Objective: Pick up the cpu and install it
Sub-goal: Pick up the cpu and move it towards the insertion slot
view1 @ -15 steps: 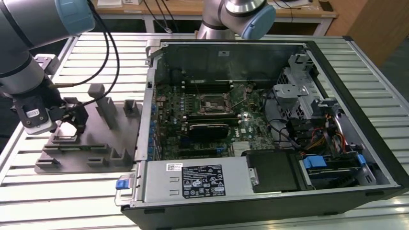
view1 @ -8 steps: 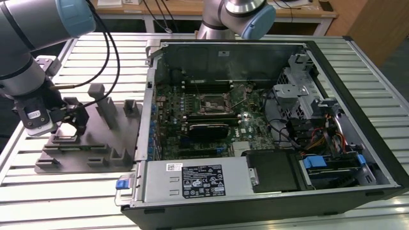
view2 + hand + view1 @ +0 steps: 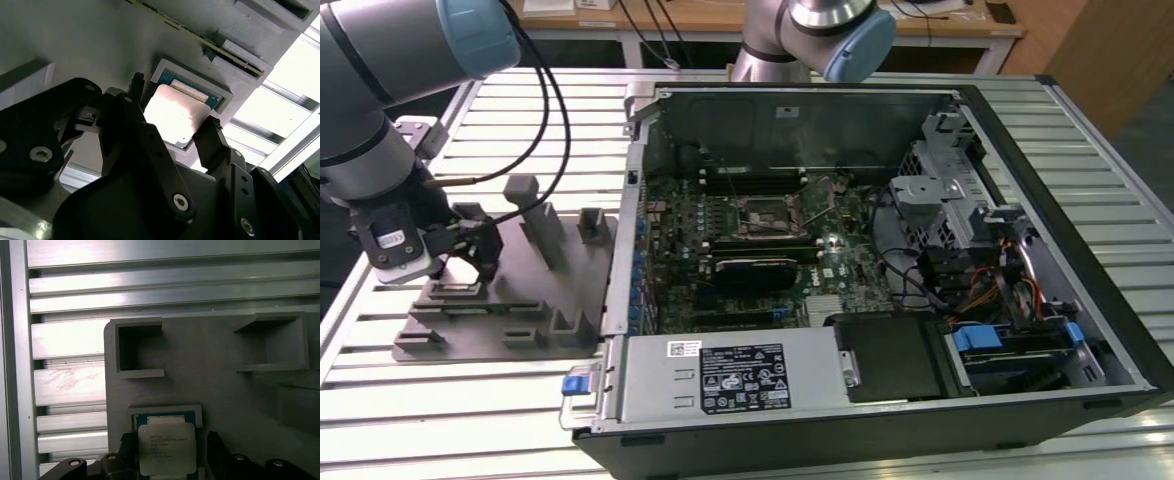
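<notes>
The cpu (image 3: 166, 447) is a flat silver square on a green rim. It lies in a shallow pocket of the grey fixture plate (image 3: 210, 375). My gripper (image 3: 170, 440) hangs low over it, its black fingers (image 3: 215, 450) standing either side of the chip with small gaps, so it is open. In the second wrist view the cpu (image 3: 177, 112) shows pale between the two fingertips of the gripper (image 3: 174, 100). In the exterior view the gripper (image 3: 460, 280) is at the left, over the fixture plate (image 3: 494, 335). The motherboard's socket (image 3: 758, 215) lies inside the open computer case (image 3: 827, 400).
Grey upright blocks (image 3: 534, 215) stand on the fixture plate beside my gripper. Two empty square pockets (image 3: 137, 350) lie beyond the cpu. The slatted aluminium table (image 3: 520, 110) runs all round. A second arm's base (image 3: 821, 35) stands behind the case. A black cable (image 3: 560, 130) hangs from my arm.
</notes>
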Tool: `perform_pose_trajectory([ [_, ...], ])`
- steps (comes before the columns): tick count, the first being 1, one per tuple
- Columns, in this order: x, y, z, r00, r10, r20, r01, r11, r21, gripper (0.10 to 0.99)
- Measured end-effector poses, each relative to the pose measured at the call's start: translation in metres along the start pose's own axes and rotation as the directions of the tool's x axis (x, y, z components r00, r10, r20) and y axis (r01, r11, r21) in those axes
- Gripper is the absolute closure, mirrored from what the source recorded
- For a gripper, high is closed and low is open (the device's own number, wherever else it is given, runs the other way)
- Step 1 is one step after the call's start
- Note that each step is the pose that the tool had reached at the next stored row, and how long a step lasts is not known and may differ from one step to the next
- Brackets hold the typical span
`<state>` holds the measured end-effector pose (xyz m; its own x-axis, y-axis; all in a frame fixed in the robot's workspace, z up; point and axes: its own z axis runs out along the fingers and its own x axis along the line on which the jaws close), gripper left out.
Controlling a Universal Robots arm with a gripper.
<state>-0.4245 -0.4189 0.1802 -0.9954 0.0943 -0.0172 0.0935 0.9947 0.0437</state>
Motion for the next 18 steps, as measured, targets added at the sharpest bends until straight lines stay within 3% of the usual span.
perform_pose_trajectory([
  [4, 0.0000, 0.0000, 0.0000, 1.0000, 0.000, -0.0001, 0.000, 1.0000, 0.000, 0.424],
  [7, 0.0000, 0.0000, 0.0001, 1.0000, 0.000, -0.0001, 0.000, 1.0000, 0.000, 0.537],
  [14, 0.0000, 0.0000, 0.0002, 1.0000, -0.002, -0.0001, 0.002, 1.0000, 0.000, 0.541],
  [18, 0.0000, 0.0000, 0.0004, 0.9989, -0.047, -0.0020, 0.047, 0.9989, -0.001, 0.541],
])
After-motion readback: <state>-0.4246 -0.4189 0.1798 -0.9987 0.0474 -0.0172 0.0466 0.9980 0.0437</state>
